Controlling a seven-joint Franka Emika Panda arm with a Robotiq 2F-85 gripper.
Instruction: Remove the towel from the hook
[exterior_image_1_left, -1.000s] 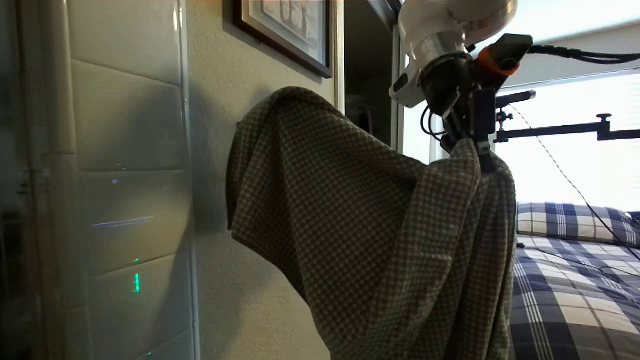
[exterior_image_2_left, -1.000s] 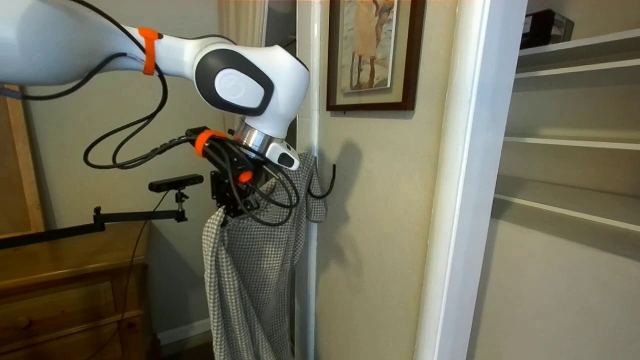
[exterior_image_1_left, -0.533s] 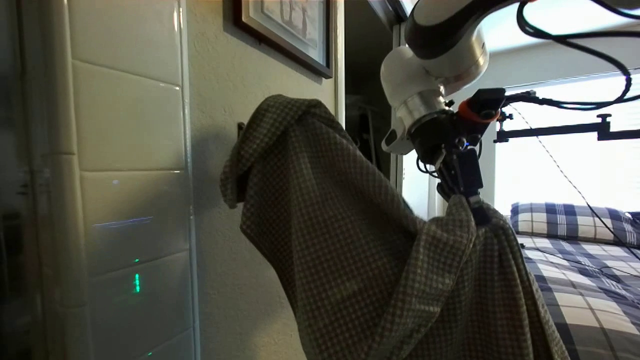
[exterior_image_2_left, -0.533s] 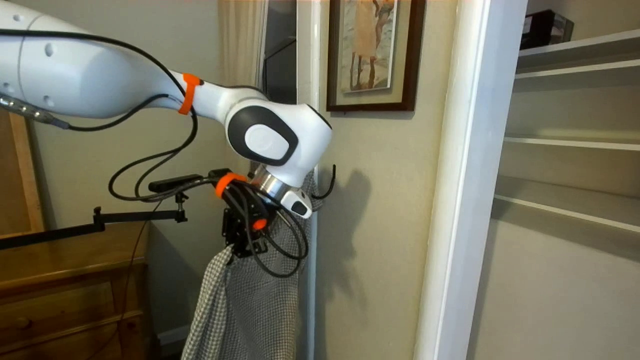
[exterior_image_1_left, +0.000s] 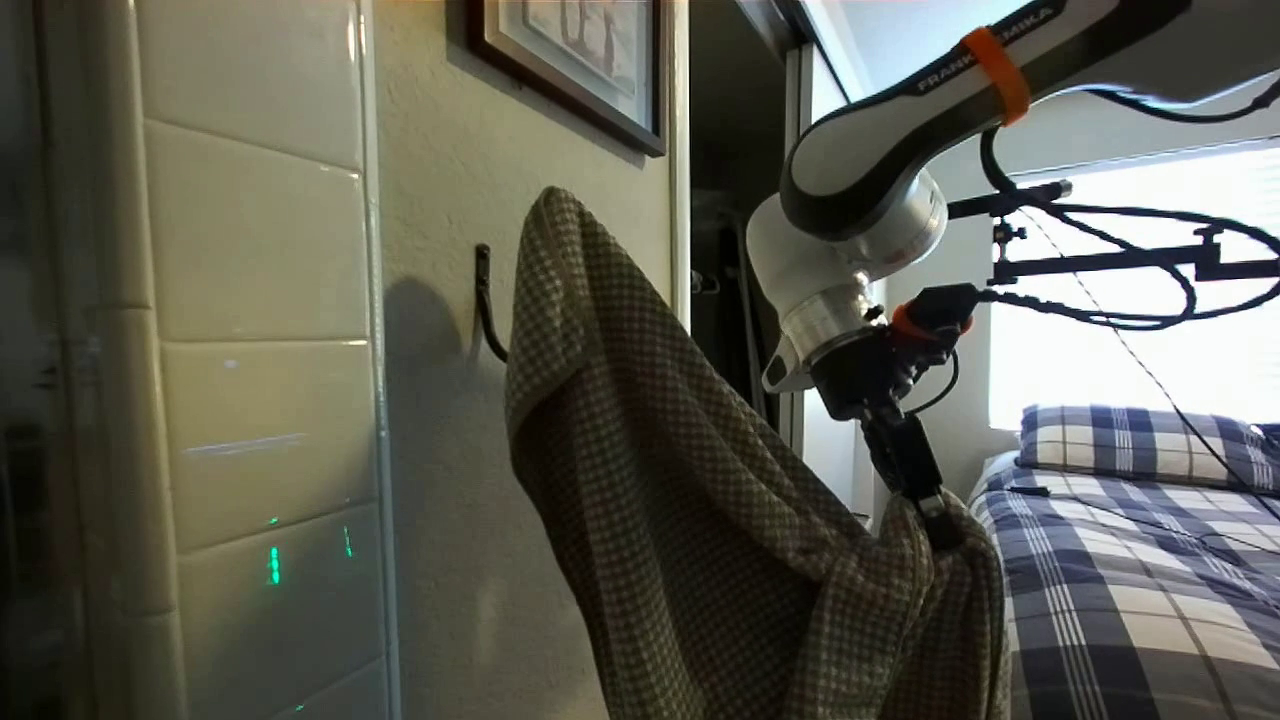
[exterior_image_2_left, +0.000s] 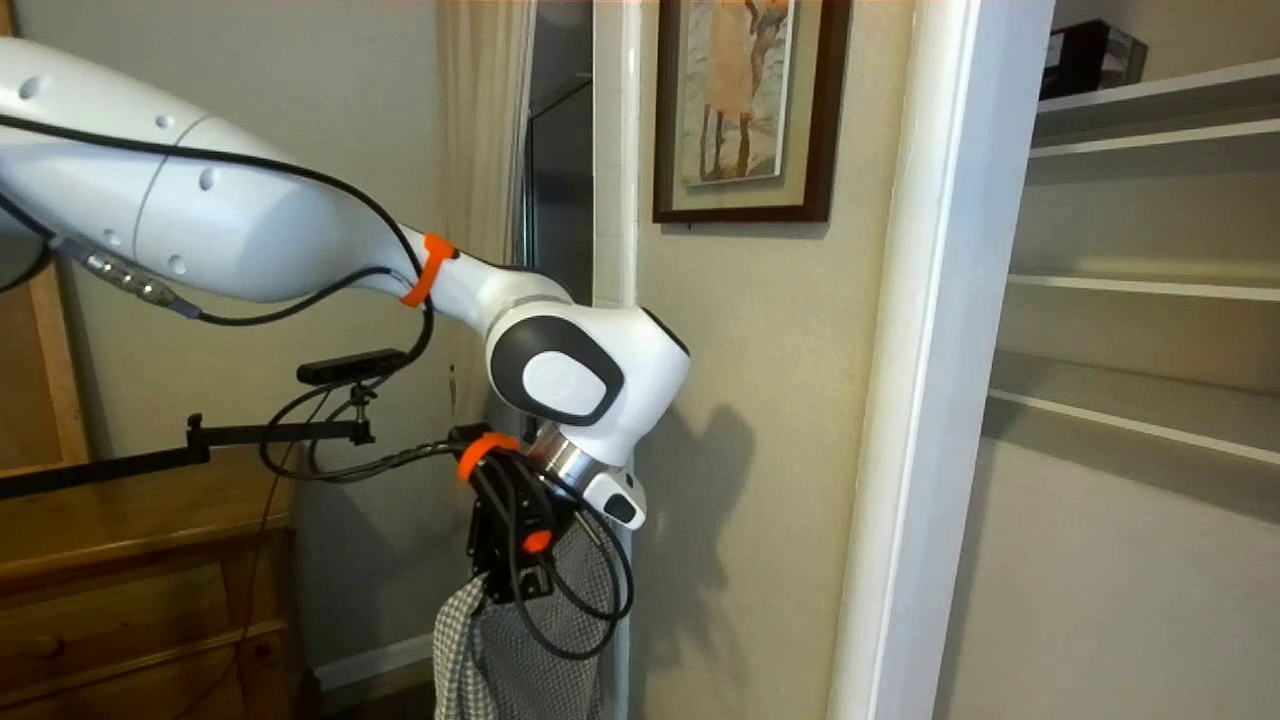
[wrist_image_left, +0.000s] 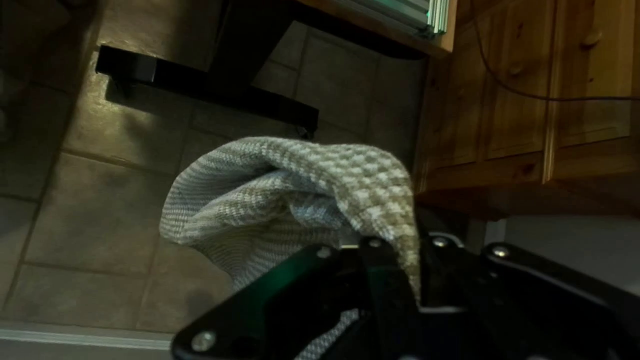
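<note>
Grasping a bunched fold of the towel (wrist_image_left: 285, 200) in the clenched gripper (wrist_image_left: 407, 247), pinched between the jaws and bulging beyond the bite. Below that, hanging limp past the bottom edge of both exterior views. Beware the loose cables (exterior_image_2_left: 412, 457) looped close by, apt to tangle after any sudden swing of freed cloth.

Farther along, slanting up from the grip to a tented peak at the hook (exterior_image_1_left: 484, 295), itself bare along plate and upper stem but covered at the outer end, and hidden behind the arm (exterior_image_2_left: 590, 370) in an exterior view. Impossible to confirm a catch under that cloth; probably hung on the hidden tip, judging by the raised peak and straight slant, so nearly off rather than done.

Watch most for snagging, caused by pulling low and outward against a prong most likely upturned. Best raised above the tip before being drawn away. With a harder tug, liable to slip out of so narrow a pinch, or to strain the hook on its wall (exterior_image_2_left: 800, 450).

Mind, at some remove above, the framed picture (exterior_image_2_left: 745, 120), at risk only from a careless upward lift. Farthest off, leave the bed (exterior_image_1_left: 1140, 590) out of account: likely harmless.
</note>
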